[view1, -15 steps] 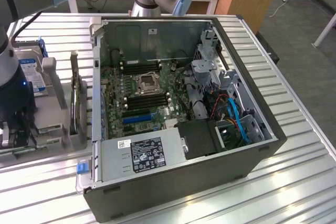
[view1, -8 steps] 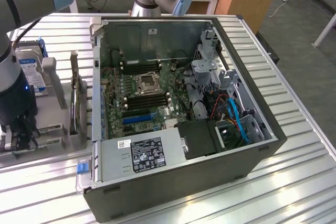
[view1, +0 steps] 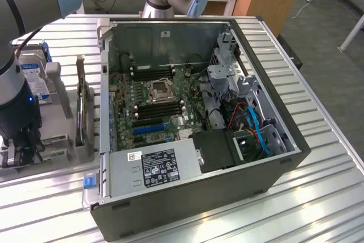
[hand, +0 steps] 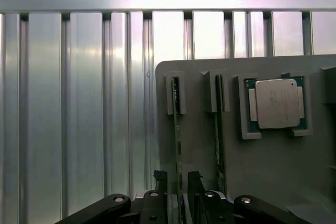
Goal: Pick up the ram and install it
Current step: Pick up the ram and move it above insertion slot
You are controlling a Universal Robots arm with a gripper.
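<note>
Over the grey holder [hand: 268, 174], spread jaws straddle the ram [hand: 177, 129] standing on edge.

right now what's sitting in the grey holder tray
A ram stick and a second stick stand on edge in slots of the grey holder; a square silver processor lies in its recess. The open jaws straddle the first stick and cover both sticks' near ends.
</note>
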